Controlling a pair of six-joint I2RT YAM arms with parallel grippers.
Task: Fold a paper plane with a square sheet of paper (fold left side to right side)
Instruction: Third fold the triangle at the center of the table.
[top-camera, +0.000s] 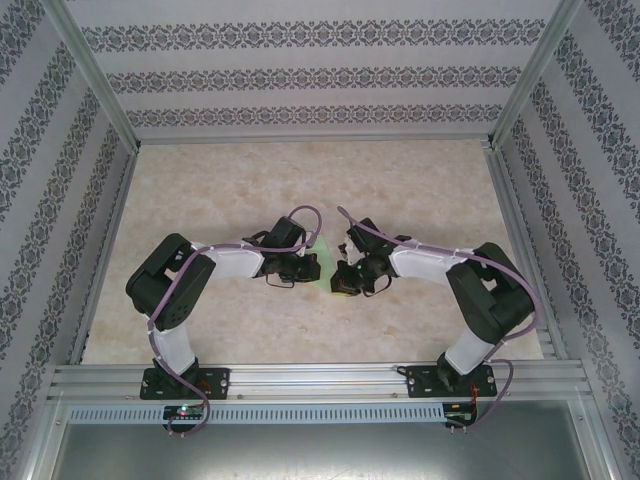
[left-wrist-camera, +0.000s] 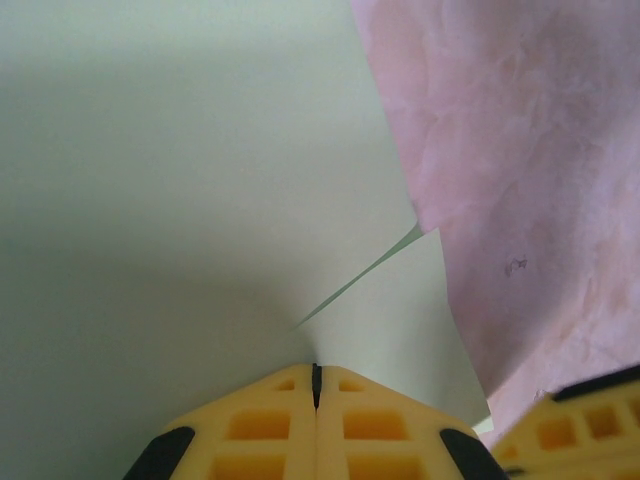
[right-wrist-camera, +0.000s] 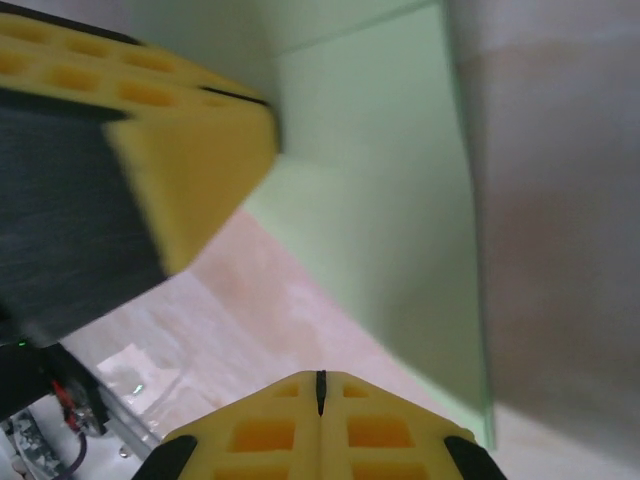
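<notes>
Faced each other across the middle of the table (top-camera: 420, 190), elbows bent inward, with the square sheet of paper (top-camera: 328, 265) lying between and partly beneath the two wrists. Showed the left gripper (left-wrist-camera: 316, 395) fully closed, yellow fingers (left-wrist-camera: 260, 430) pressed flat together, nothing visibly pinched in the seam. Showed the right gripper (right-wrist-camera: 320, 395) closed the same way, just beside its partner and likewise holding nothing discernible. Hung low at the light green sheet in both wrist views; actual contact with the paper impossible to tell.

Caught, from the left wrist, one layer of paper lying over another, with a thin slanting edge running out to a small notch at the sheet's border, next to the bare pink-marbled table. Pointed to at least one fold already laid down, possibly the left-to-right one or an early corner, though not to be settled from these angles.

Looked already something like the paper plane: a narrow, folded shape tapering to a slim point. Left, by that reckoning, only part of the folding still to do, starting perhaps with a crease to be pressed flat under closed fingertips.
</notes>
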